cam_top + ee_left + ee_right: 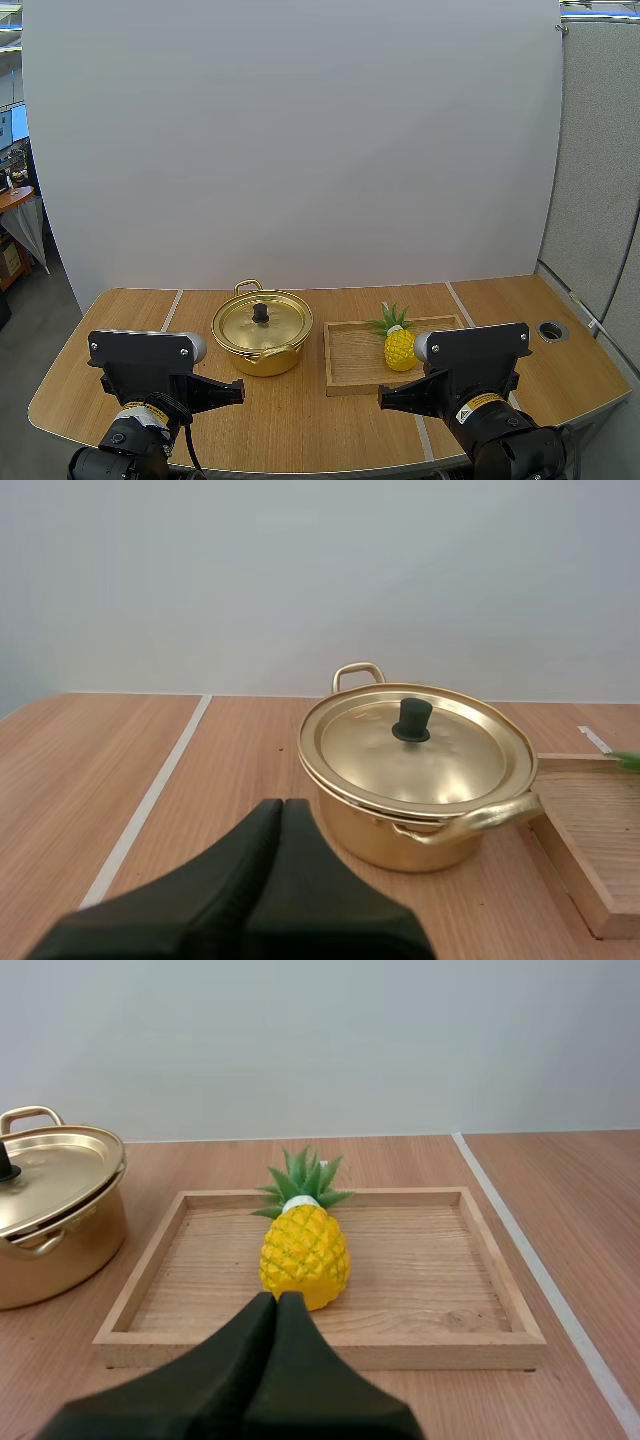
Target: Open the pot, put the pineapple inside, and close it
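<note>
A gold pot (pixel 262 334) stands mid-table with its lid (pixel 415 743) on and a black knob (pixel 411 720) on top. Right of it a yellow pineapple (pixel 399 343) with green leaves lies in a wooden tray (pixel 350 360). My left gripper (pixel 238 391) hovers near the table's front edge, just short of the pot, its fingers (pixel 282 815) together as one dark wedge. My right gripper (pixel 384 398) hangs at the tray's near rim, shut too, its tip (pixel 277 1303) just short of the pineapple (pixel 303 1246). Neither holds anything.
A round cable hole (pixel 552 329) sits at the table's right back. Pale seams (pixel 170 310) run across the wooden top. A white backdrop rises behind the table. Bare wood lies left of the pot and right of the tray (pixel 480 1270).
</note>
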